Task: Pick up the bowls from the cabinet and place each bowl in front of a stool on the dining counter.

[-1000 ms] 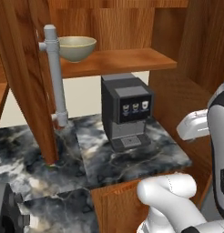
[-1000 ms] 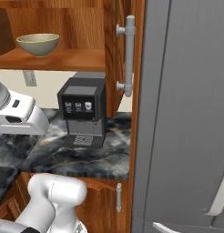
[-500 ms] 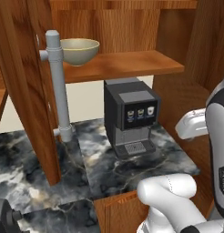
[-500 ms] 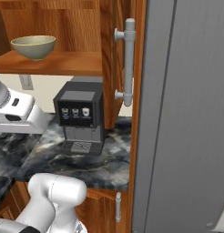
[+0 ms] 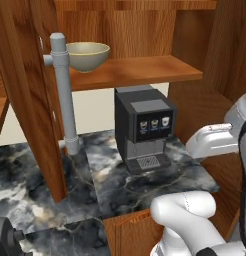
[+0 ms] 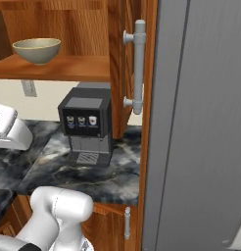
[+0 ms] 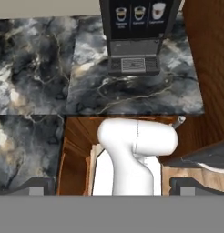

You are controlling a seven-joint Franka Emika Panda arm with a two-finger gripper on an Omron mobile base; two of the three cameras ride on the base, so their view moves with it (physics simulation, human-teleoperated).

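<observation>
Olive-beige bowl [image 5: 87, 55] sits on the cabinet shelf [image 5: 140, 70], at about eleven o'clock above the coffee machine [image 5: 145, 127]. Everything looks as near as a moment ago, so the base is standing still. The gripper [image 7: 111, 187] is spread wide, holding nothing.
</observation>
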